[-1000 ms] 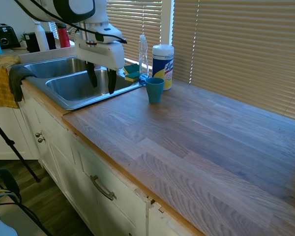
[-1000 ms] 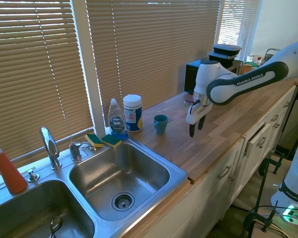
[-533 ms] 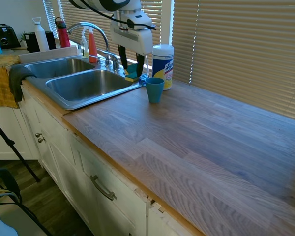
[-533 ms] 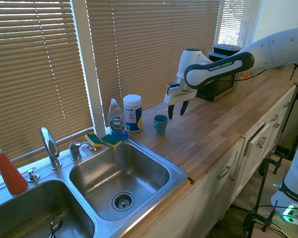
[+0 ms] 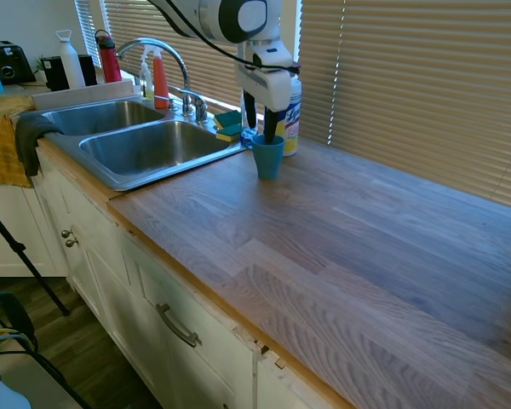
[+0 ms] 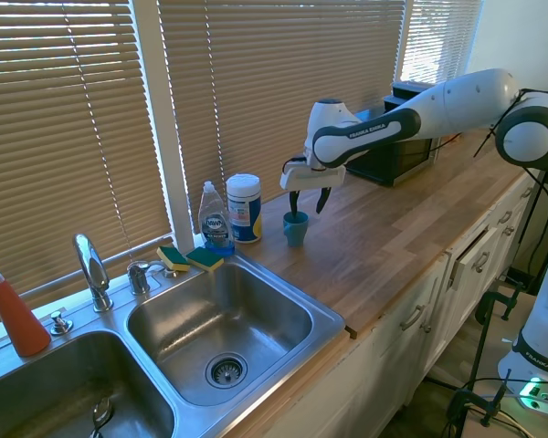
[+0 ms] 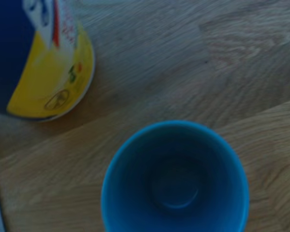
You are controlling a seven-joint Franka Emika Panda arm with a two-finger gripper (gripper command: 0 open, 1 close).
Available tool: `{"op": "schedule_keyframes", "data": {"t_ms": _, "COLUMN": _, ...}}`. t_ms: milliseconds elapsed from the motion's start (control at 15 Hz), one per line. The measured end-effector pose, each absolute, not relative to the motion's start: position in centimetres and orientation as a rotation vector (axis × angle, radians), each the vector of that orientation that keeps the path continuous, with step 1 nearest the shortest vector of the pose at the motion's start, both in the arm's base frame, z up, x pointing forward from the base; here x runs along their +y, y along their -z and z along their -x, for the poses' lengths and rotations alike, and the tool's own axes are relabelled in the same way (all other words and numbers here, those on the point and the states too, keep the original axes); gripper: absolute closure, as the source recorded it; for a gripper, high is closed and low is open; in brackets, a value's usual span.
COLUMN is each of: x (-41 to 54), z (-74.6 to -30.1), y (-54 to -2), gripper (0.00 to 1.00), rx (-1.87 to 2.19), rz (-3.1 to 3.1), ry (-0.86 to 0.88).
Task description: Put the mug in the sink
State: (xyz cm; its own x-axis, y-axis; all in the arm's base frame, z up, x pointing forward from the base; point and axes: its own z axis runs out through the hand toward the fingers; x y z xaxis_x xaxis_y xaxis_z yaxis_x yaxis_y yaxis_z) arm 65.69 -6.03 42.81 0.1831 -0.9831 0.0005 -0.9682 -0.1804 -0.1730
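The gripper hangs spread open with one finger inside the mug's mouth, gripping nothing, so the reach looks nearly done and the next move calls for lowering further over the rim and closing; the mug stands empty on the counter, beside the empty sink.

White, rounded arm with a black band lettered "FRANKA EMIKA", a grey-black joint ring, and a white gripper with dark fingers
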Motion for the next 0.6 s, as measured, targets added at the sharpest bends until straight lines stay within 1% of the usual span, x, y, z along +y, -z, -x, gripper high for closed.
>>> {"op": "schedule_keyframes", "data": {"t_ms": 267, "x": -7.1, "z": -67.5, "y": -40.3, "gripper": 0.0, "rx": 1.988, "rz": 2.295, "ry": 0.125}}
{"op": "schedule_keyframes", "data": {"t_ms": 333, "x": -7.1, "z": -68.0, "y": -39.5, "gripper": 1.0, "rx": 1.992, "rz": 2.301, "ry": 0.113}}
{"op": "schedule_keyframes", "data": {"t_ms": 600, "x": -6.9, "z": -69.4, "y": -37.4, "gripper": 1.0, "rx": 2.008, "rz": 2.313, "ry": 0.044}}
